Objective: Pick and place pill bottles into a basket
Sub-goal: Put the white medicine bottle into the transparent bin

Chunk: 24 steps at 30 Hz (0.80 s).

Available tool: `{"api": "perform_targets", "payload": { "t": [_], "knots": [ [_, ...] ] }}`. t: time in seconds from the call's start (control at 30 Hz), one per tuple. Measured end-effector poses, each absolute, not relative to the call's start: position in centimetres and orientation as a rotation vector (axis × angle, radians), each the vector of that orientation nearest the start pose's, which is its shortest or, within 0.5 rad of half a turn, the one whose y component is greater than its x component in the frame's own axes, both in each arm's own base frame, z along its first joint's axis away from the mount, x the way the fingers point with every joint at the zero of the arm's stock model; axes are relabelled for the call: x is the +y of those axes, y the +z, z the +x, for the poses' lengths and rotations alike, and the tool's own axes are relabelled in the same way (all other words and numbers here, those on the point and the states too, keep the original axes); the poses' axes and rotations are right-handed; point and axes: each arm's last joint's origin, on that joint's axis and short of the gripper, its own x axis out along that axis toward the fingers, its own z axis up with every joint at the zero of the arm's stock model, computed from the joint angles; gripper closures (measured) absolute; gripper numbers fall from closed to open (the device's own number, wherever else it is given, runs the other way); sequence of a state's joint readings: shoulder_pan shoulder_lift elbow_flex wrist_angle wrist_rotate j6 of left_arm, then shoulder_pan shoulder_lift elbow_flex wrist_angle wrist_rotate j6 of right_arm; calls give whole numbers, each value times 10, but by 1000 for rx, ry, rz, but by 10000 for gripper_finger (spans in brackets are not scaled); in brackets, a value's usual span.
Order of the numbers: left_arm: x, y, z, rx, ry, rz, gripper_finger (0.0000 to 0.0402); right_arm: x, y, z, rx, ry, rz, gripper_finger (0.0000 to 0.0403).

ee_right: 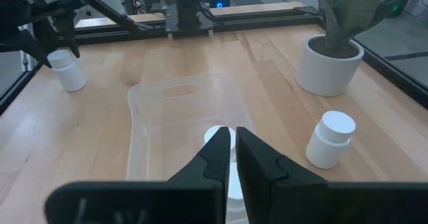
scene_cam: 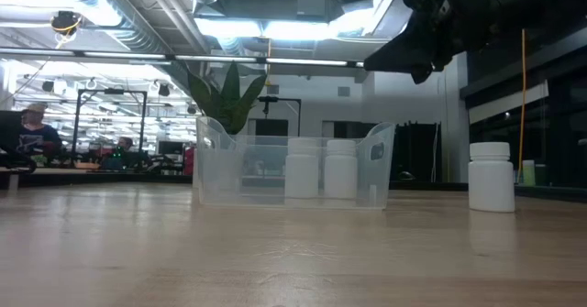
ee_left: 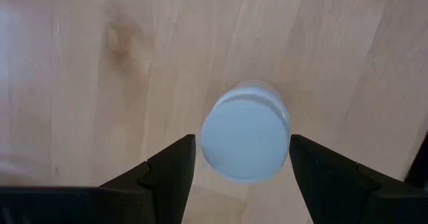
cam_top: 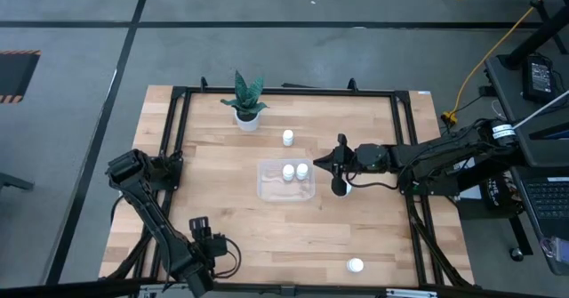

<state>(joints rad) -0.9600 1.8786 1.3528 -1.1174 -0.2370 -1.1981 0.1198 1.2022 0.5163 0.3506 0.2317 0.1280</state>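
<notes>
A white pill bottle (ee_left: 245,140) stands upright on the wood near the table's front left corner. My left gripper (ee_left: 242,154) hangs over it, pointing down and open, one finger on either side of the round top without touching it. In the high view this gripper (cam_top: 203,229) hides the bottle. The clear basket (cam_top: 267,189) sits mid-table with two bottles (cam_top: 296,170) standing in it. My right gripper (cam_top: 317,163) is shut and holds nothing, hovering just right of the basket, above its rim (ee_right: 175,90).
Loose bottles stand beyond the basket (cam_top: 288,138), under my right arm (cam_top: 349,189) and near the front right edge (cam_top: 356,265). A white pot with a green plant (cam_top: 246,111) is at the far left. A black frame (cam_top: 284,91) rims the table.
</notes>
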Motion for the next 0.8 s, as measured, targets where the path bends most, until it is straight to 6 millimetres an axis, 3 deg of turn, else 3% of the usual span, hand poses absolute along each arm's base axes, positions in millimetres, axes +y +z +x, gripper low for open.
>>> {"api": "perform_targets", "payload": {
  "t": [0.57,0.8],
  "knots": [
    [-275,197,202,1347,276,-25,168,23,209,242,328,-132,69,373],
    [-274,197,202,1349,277,-26,207,23,209,242,327,-137,95,373]
  ]
}}
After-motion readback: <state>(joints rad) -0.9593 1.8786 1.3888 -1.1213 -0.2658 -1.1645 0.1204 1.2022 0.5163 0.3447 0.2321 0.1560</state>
